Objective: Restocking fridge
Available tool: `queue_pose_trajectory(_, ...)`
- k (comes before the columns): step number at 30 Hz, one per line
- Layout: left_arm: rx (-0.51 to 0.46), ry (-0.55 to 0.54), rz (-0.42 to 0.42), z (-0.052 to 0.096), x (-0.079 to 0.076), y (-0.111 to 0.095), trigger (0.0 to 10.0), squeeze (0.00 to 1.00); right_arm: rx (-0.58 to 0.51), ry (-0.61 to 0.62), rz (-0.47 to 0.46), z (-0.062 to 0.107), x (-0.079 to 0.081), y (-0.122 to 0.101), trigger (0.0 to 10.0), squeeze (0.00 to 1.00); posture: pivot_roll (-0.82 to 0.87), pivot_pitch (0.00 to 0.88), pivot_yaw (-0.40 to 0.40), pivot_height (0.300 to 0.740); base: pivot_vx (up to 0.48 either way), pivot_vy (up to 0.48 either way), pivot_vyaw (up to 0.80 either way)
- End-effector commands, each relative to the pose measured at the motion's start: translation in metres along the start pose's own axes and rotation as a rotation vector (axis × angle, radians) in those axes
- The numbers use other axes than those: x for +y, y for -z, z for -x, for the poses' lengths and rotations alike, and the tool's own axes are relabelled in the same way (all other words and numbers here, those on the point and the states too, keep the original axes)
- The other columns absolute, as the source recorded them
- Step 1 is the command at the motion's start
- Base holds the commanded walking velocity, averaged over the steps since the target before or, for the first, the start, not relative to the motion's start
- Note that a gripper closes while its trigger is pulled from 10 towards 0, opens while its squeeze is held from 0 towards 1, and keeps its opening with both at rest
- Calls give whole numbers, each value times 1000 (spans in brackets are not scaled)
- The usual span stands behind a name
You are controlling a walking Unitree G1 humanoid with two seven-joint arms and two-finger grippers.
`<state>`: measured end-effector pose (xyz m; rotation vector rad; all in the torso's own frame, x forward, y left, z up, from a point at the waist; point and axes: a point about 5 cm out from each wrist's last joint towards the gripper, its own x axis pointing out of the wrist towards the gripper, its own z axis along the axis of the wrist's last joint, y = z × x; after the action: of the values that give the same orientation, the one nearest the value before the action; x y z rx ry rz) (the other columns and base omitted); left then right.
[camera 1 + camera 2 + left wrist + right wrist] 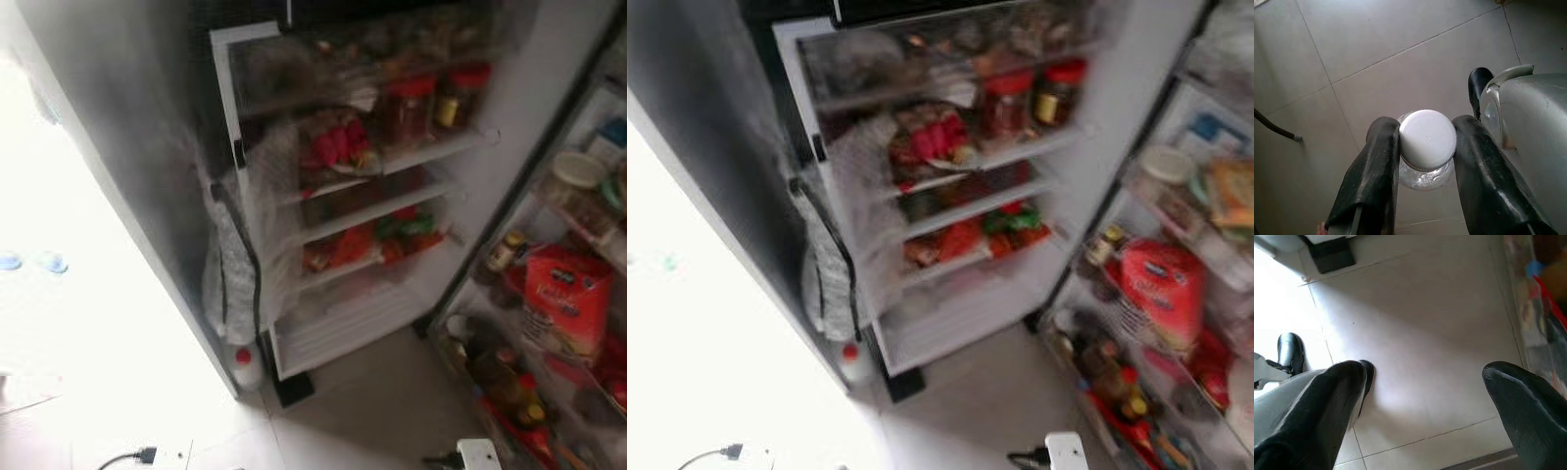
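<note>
Left claw (pixel 1426 147): closed on a clear bottle (pixel 1426 171) with a white ribbed cap (pixel 1428 139), one black finger pressed to each side of the cap; the bottle hangs over the grey tiled floor (pixel 1400 58), well apart from the fridge shelves. Right claw (pixel 1422 382): fingers spread wide, nothing between them, hanging over pale floor tiles just beside the foot of the open door rack. Fridge (pixel 372 196): open, white interior, seen from above at a tilt, slightly blurred. Top shelf: assorted bags. Second shelf: two dark jars with red lids (pixel 431 103) side by side, and a red packet (pixel 338 145) beside a bulging clear plastic bag (pixel 269 176) at the shelf's left end. Lower shelf: red and green packets (pixel 377 240) in a row. Bottom shelf (pixel 343 323): white, bare ribbed surface. Door rack (pixel 549 294), to the right: a red bag with white label (pixel 566 299), a small jar with a yellow lid (pixel 506 250), a pale round tub (pixel 578 168) higher up, dark bottles (pixel 505 377) lower down; labels too blurred to read. On the floor by the fridge's left corner: a small white bottle with a red cap (pixel 245 364). A black cable is plugged into the white box on the left arm.
</note>
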<state>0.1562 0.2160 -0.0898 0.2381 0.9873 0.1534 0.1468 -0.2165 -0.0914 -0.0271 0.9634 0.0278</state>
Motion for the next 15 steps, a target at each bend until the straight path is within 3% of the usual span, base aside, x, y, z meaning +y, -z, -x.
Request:
queue_pose_trajectory(1, 22, 7, -16, 1, 1, 5, 10000, 0, 27, 13, -33, 3, -2, 10, 10000, 0, -108, 172, -43, 740, 0, -266, 0)
queue_pose_trajectory(6, 6, -1, -24, -1, 7, -2, 10000, 0, 48, 6, -75, 4, 3, 18, 10000, 0, -99, 172, -34, 740, 0, -266, 0)
queue_pose_trajectory(11, 1, -3, -26, -2, 9, -5, 10000, 0, 31, -7, -73, 0, 7, 8, 10000, 0, -104, 175, -28, 740, 0, -267, 0)
queue_pose_trajectory(15, 1, -9, -32, -2, 11, -6, 10000, 0, 21, -9, -80, -1, 8, 6, 10000, 0, -109, 177, -23, 740, 0, 0, 0)
